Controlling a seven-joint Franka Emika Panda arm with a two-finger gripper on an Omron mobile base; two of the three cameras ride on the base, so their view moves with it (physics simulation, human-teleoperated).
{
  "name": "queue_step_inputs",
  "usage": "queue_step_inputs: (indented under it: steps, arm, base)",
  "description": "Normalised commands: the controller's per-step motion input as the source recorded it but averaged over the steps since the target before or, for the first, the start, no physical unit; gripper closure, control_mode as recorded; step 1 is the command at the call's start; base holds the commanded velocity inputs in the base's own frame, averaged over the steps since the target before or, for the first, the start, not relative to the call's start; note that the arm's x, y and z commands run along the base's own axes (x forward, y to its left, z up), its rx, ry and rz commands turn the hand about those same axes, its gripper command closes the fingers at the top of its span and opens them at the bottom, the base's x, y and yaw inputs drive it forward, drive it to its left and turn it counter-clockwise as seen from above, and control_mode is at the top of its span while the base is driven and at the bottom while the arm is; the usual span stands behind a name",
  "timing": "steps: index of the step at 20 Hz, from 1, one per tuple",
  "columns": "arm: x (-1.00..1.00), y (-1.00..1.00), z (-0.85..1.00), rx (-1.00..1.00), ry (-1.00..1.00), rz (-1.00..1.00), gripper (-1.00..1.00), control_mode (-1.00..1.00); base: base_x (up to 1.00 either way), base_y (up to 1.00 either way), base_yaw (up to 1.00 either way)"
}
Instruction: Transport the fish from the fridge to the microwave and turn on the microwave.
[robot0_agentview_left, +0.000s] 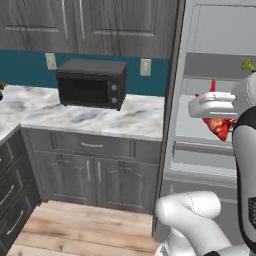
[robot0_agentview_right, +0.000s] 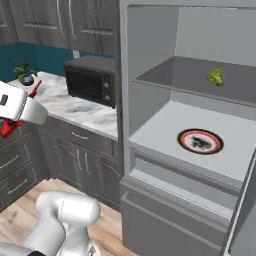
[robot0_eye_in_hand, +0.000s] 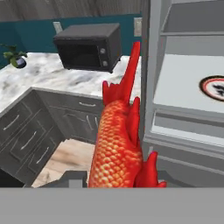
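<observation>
Hand view is showing the gripper (robot0_eye_in_hand: 118, 186) holding the fish (robot0_eye_in_hand: 118, 148) at lower centre, small black oven (robot0_eye_in_hand: 89, 47) upper left, plate (robot0_eye_in_hand: 214, 87) sitting right.

Scaly red-orange fish (robot0_eye_in_hand: 116, 148), black microwave (robot0_agentview_left: 91, 84), marbled white-grey counter (robot0_agentview_left: 100, 117), light-grey fridge (robot0_agentview_right: 150, 150)

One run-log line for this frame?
phase: carry | fish: in claw, outside fridge | plate: on fridge shelf | microwave: on counter
</observation>
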Motion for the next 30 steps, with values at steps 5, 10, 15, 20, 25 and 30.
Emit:
queue_step_inputs:
  steps: [5,10,15,20,25,30]
  arm:
    - [0.00,0.00,0.00,0.00,0.00,0.00,1.00,1.00]
    - [0.00,0.00,0.00,0.00,0.00,0.00,1.00,1.00]
    - [0.00,0.00,0.00,0.00,0.00,0.00,1.00,1.00]
    - [0.00,0.00,0.00,0.00,0.00,0.00,1.00,1.00]
    - [0.00,0.00,0.00,0.00,0.00,0.00,1.00,1.00]
    - [0.00,0.00,0.00,0.00,0.00,0.00,1.00,1.00]
  base:
    - [-0.19,0.56,0.49]
    - [-0.03,0.40,0.51]
    - [-0.02,0.30,0.56]
    - [-0.03,0.29,0.57]
    - [0.00,0.31,0.54]
    - [0.02,0.22,0.46]
